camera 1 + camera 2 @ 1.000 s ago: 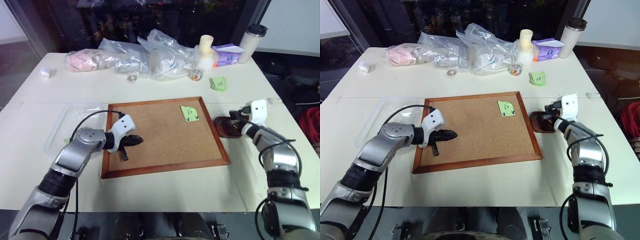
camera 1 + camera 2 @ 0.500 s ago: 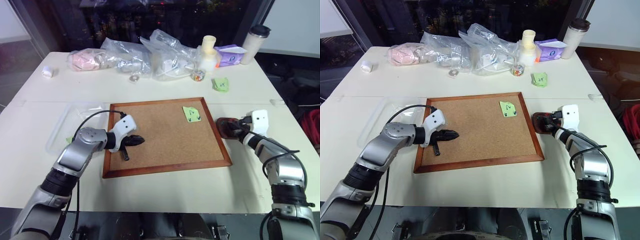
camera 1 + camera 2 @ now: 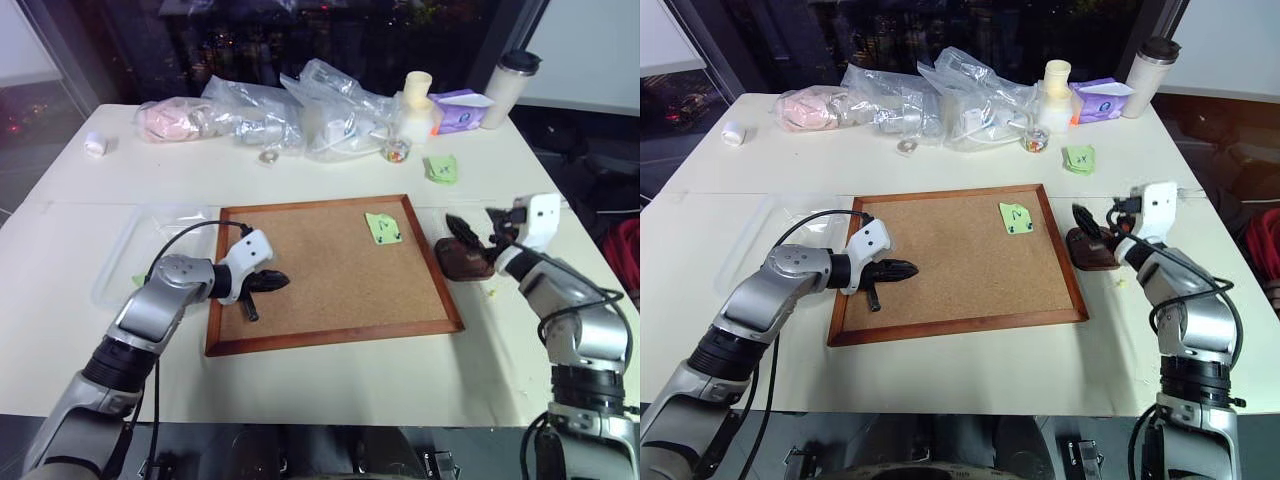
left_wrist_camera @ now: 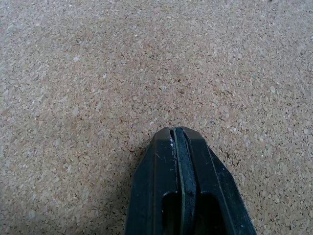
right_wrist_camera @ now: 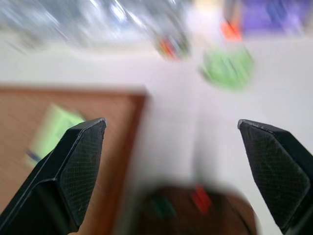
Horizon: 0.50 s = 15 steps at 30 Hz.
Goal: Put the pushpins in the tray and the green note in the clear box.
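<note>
I held my right gripper (image 5: pixel 172 166) just above the tray (image 3: pixel 462 264) with its fingers wide apart and empty, I think because it was finished there: two small pins (image 5: pixel 182 201), one red and one green, lay inside the tray. The tray sat just beside the right edge of the cork board (image 3: pixel 320 300), and the green note (image 3: pixel 382 228) was pinned near that edge. My left gripper (image 3: pixel 276 282) hovered over the left part of the board, fingers pressed together on nothing, probably only waiting.

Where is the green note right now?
The green note lies on the cork board, near its far right corner, left of the tray.
</note>
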Motion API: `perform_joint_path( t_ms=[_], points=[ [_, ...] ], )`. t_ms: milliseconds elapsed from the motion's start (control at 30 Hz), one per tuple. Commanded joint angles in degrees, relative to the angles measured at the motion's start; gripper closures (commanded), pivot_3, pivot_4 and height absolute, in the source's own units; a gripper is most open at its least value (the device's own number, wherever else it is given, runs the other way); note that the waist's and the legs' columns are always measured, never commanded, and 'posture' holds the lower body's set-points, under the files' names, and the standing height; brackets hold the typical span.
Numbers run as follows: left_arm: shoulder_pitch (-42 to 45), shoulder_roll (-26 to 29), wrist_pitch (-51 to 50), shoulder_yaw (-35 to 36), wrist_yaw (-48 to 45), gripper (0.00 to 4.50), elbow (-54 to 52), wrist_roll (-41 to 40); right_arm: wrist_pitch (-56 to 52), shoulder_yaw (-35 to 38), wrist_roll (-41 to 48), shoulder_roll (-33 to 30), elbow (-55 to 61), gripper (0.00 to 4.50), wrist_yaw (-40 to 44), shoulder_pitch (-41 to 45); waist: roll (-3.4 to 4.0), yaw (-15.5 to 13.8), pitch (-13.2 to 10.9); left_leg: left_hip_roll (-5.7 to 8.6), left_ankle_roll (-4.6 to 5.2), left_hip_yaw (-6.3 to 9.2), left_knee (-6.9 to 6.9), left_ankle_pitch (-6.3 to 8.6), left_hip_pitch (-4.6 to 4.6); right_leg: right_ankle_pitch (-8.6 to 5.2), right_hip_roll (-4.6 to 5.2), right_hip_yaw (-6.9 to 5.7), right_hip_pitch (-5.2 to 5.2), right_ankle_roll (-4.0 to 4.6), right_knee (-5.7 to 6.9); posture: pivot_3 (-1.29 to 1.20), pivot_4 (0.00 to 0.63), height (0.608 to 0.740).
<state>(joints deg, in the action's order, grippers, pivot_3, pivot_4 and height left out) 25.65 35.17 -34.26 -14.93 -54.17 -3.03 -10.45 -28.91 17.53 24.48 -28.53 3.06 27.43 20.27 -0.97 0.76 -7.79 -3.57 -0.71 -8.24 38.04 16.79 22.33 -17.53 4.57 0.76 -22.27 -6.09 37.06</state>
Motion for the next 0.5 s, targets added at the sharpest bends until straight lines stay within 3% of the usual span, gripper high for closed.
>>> perform_joint_path(
  t_ms=[33,500],
  points=[
    [-1.6,-0.5,-1.1,-3.9,-0.8,4.50,2.8,1.9,1.3,-4.0,-0.8,1.0,-0.4,0.06,1.9,0.9,-0.06,-0.1,0.0,0.01,0.01,0.01,0.00,0.01,0.00,0.00,0.00,-0.01,0.02,0.00,-0.01,0.00,0.150,0.737],
    [-2.0,-0.7,-1.7,-3.5,-0.9,4.50,2.4,2.2,14.1,-12.4,-9.0,5.7,-20.1,0.06,5.0,4.9,-0.06,-0.1,0.1,0.08,0.05,0.05,0.03,0.02,0.05,0.00,0.06,-0.02,0.03,0.01,-0.01,0.00,0.150,0.737]
  ],
)
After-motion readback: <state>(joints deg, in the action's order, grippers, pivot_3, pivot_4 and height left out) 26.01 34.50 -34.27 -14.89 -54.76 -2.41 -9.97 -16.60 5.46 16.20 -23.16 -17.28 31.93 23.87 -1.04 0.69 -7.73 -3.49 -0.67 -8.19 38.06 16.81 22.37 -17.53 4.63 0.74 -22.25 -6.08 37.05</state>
